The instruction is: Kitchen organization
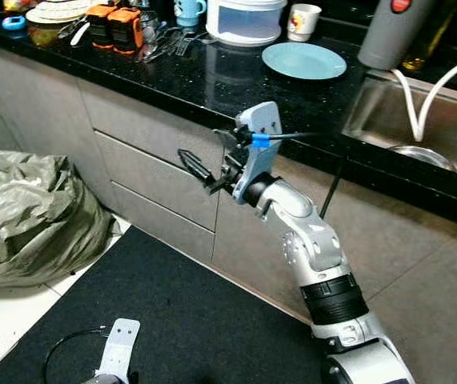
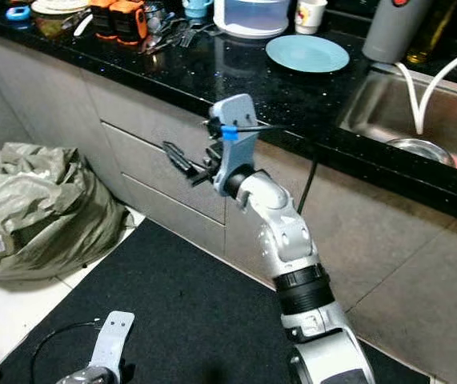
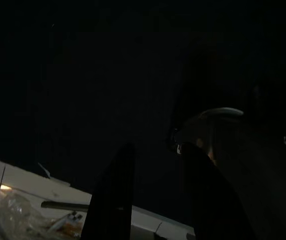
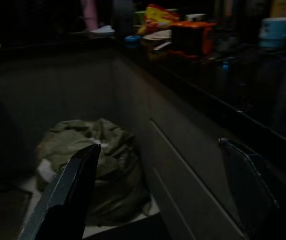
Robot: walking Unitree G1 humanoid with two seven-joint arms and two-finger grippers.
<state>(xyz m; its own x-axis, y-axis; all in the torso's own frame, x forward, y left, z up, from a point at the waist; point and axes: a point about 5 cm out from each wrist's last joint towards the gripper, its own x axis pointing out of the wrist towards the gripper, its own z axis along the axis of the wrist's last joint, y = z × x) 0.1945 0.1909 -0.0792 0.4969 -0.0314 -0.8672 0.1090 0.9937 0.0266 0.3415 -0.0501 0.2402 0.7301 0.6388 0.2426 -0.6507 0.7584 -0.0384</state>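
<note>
Right eye view: right gripper, jaws spread and empty, faces the drawers under the bench; left gripper hangs idle, jaws parted.

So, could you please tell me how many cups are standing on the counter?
2: a blue cup at the back beside the white container, and a white cup on that container's other side. Clutter may hide others.

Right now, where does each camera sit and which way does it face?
Left eye, head: down at counter, drawers, right gripper raised.
Right eye, head: the same, shifted; left arm low over the mat.
Left wrist: dark; left gripper hanging over the floor.
Right wrist: along the drawer fronts, fingers apart.
Shared: green bag, orange appliance.
</note>
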